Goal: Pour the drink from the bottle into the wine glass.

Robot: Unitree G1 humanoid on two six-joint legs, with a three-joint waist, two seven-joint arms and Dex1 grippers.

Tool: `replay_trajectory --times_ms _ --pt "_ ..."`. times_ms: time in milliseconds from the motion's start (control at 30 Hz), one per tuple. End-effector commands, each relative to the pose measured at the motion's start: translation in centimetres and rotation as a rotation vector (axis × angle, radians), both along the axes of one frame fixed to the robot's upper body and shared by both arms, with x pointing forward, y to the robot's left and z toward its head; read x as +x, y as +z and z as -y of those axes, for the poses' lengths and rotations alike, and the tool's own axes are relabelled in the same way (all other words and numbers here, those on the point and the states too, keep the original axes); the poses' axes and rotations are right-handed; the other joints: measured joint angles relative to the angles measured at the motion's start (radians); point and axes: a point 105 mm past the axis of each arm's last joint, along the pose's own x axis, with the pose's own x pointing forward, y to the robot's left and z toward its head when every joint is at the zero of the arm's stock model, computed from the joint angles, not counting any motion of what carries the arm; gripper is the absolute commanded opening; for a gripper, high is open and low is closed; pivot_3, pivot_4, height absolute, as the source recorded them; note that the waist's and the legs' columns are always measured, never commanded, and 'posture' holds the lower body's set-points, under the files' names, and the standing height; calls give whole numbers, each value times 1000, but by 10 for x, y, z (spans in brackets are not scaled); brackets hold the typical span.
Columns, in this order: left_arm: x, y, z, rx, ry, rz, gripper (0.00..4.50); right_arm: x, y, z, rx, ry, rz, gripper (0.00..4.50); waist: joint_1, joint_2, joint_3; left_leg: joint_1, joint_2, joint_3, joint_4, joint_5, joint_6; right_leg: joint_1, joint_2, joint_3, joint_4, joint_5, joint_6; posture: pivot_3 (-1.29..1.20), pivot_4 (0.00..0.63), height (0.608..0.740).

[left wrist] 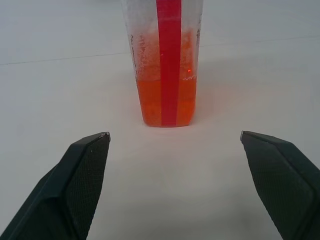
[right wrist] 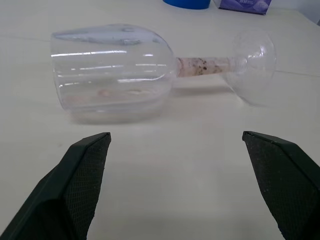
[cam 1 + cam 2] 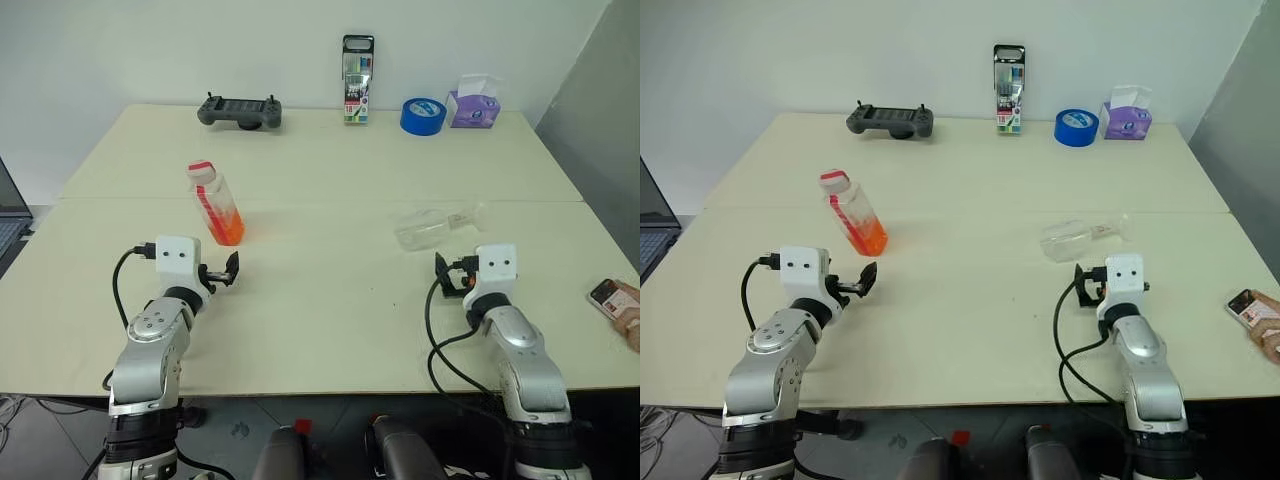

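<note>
Surface [image 3: 330, 300]: pale cream, two boards joined along a seam.

Bottle [image 3: 216, 204]: upright, capped, at about 10 o'clock from the surface's middle. The drink [image 1: 167, 102] fills only its lower part. In the left wrist view its cap and upper body are cut off.

Wine glass [image 3: 432, 228]: lying on its side at about 2 o'clock, empty, bowl toward the robot's left, foot toward its right. Clear walls are hard to trace against the surface.

Left gripper [image 1: 175, 137]: jaws spread wide, empty, just short of the bottle.

Right gripper [image 2: 176, 137]: jaws spread wide, empty, near the glass, not touching.

Far edge, 12 o'clock: game controller [image 3: 240, 111], marker pack [image 3: 357, 80], blue tape roll [image 3: 423, 115], tissue box [image 3: 473, 103].

Right edge, 3 o'clock: phone, held by a hand [image 3: 630, 325] that is cut off.
</note>
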Motion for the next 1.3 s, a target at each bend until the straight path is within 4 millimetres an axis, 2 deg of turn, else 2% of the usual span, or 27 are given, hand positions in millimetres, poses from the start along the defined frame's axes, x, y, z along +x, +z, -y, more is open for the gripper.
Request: replay_trajectory --times_ms 33,300,1133,1300 --pt "-1 20 1 5 -17 68 4469 -3 19 0 -12 6 64 4500 0 0 0 0 0 0 0 0 0 0 0 0 0 0 0 0 150 740" --pt "0 27 0 -1 -10 102 4469 -4 23 -3 -9 15 74 4500 0 0 0 0 0 0 0 0 0 0 0 0 0 0 0 0 150 740" --pt "-1 27 -1 -6 1 107 4469 -5 23 -6 -23 39 71 4500 0 0 0 0 0 0 0 0 0 0 0 0 0 0 0 0 150 740" --pt "2 30 1 -5 -7 111 4469 -8 39 -8 -28 91 103 4500 0 0 0 0 0 -1 0 0 0 0 0 0 0 0 0 0 150 740"
